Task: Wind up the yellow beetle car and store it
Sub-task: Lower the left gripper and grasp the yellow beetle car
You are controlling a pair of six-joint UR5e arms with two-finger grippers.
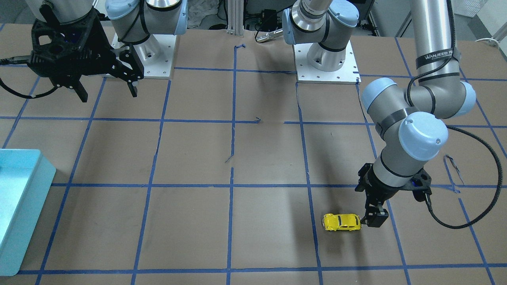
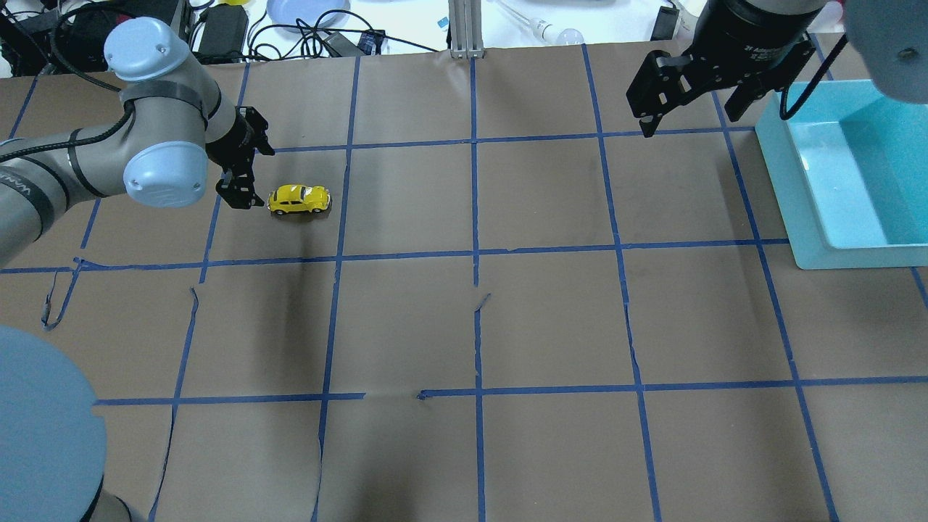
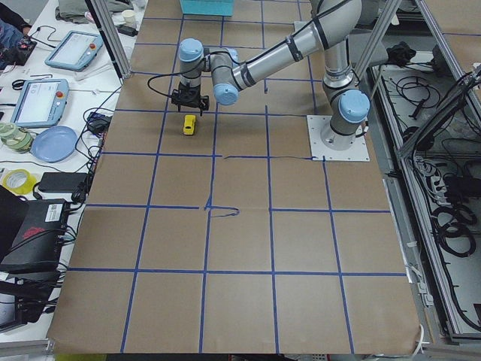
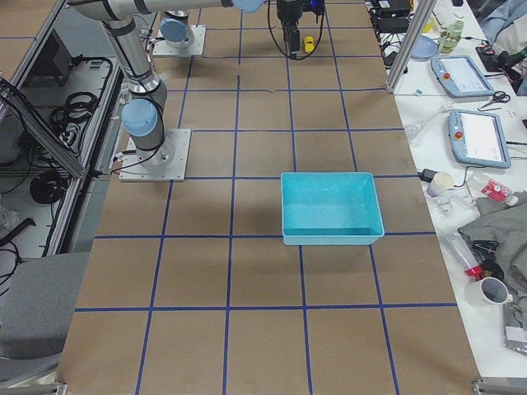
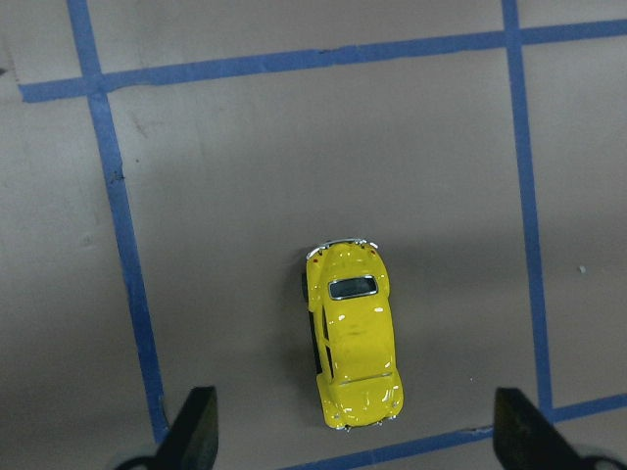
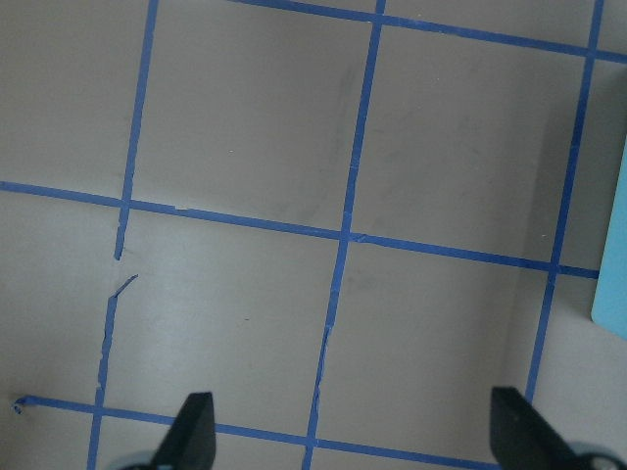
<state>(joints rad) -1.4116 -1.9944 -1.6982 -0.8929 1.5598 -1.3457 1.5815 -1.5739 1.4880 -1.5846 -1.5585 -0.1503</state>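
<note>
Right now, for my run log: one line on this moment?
left pincer: open, hovering above car | right pincer: open, raised, empty | car: on table, outside bin

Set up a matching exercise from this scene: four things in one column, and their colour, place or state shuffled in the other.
Things:
1. car
2. left gripper
3. right gripper
4. bin

Descriptions:
A. teal, on the robot's right
B. jaws open, raised near the bin
C. yellow, on its wheels
D. jaws open, hovering above the car's end

Pairs: 1-C, 2-D, 3-B, 4-A
</note>
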